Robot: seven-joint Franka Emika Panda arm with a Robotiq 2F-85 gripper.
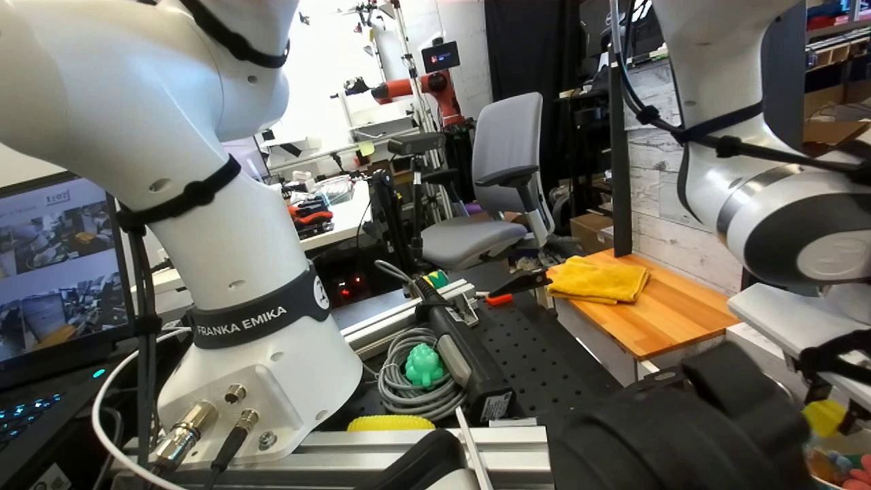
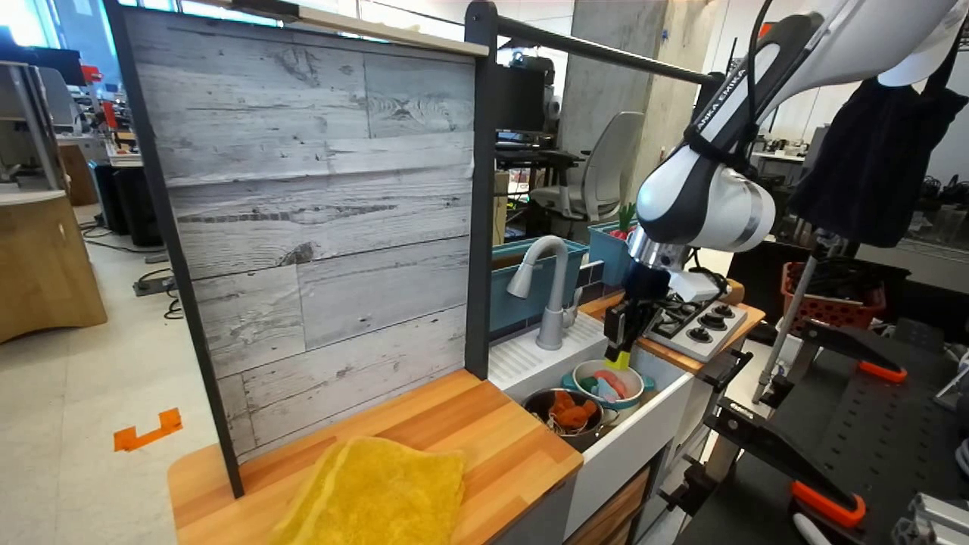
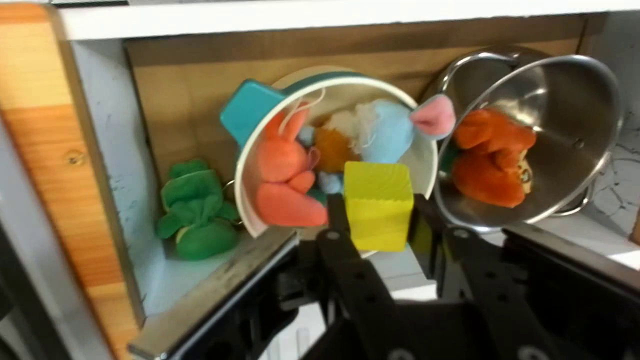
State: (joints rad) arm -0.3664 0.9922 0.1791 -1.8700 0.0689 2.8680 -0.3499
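Observation:
My gripper is shut on a yellow block, with one finger on each side of it. In an exterior view the block hangs just above a teal pot with a cream rim. In the wrist view this pot holds a coral rabbit plush, a light blue plush with a pink ear, and other partly hidden soft toys. A metal pot beside it is tilted and holds an orange plush. A green plush lies on the other side of the teal pot.
The pots stand in a white-walled sink beneath a grey faucet. A toy stove stands beyond it. A yellow cloth lies on the wooden counter, by a tall wood-patterned panel. Teal bins stand behind the sink.

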